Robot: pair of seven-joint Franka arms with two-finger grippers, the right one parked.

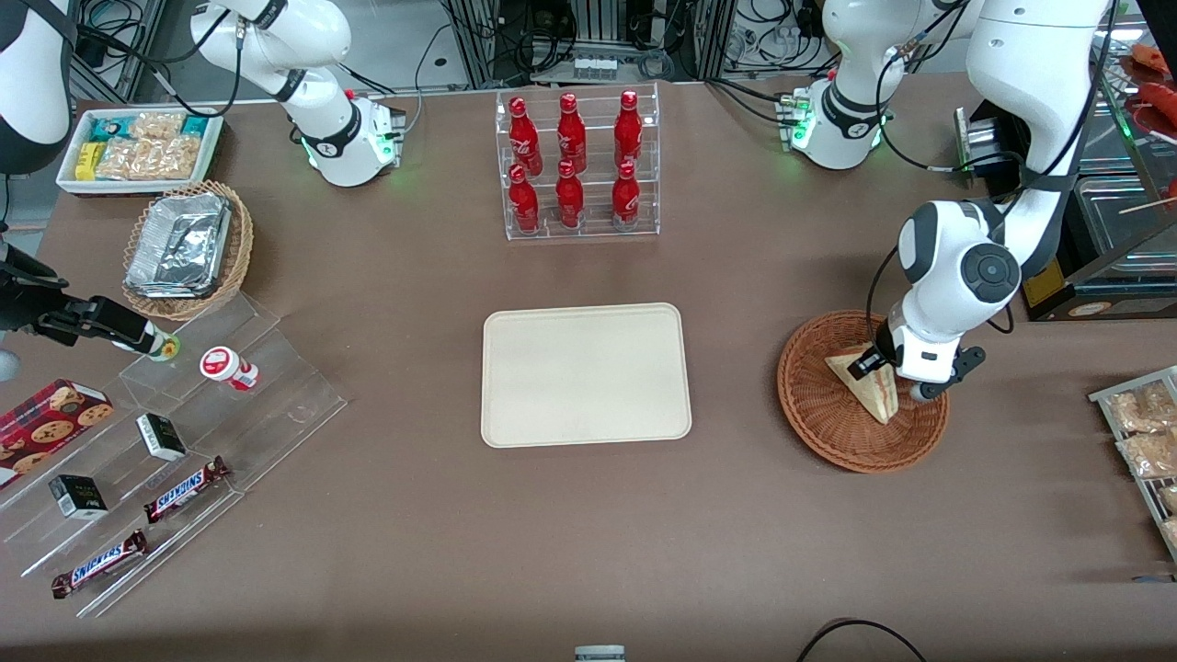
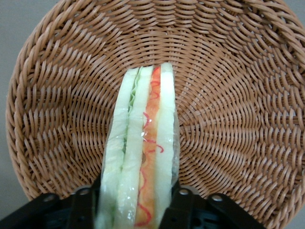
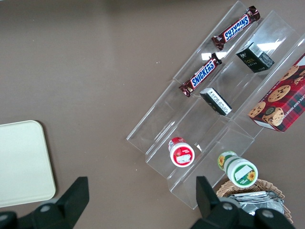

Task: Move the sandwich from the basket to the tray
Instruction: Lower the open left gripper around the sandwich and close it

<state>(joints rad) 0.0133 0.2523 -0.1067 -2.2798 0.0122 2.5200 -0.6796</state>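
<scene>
The claw (image 1: 890, 375) was down in the basket (image 1: 818, 418) toward the working arm's end of the bench, fingers (image 2: 183, 202) clamped on either side of the sandwich (image 2: 143, 157). The sandwich was gripped but not yet lifted, and the tray (image 1: 586, 374) lay bare; lifting, carrying and release were still to come.

Front camera high over table (image 1: 414, 515); left wrist camera close above basket (image 2: 228, 71).

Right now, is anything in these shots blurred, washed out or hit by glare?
Front view: sharp, evenly lit; the foil glints, the gripper at the sandwich throws little shadow on the basket. Left wrist view: crisp weave, wrap sheen only. Right wrist view: acrylic stand reflects light; tray slightly bright.
</scene>
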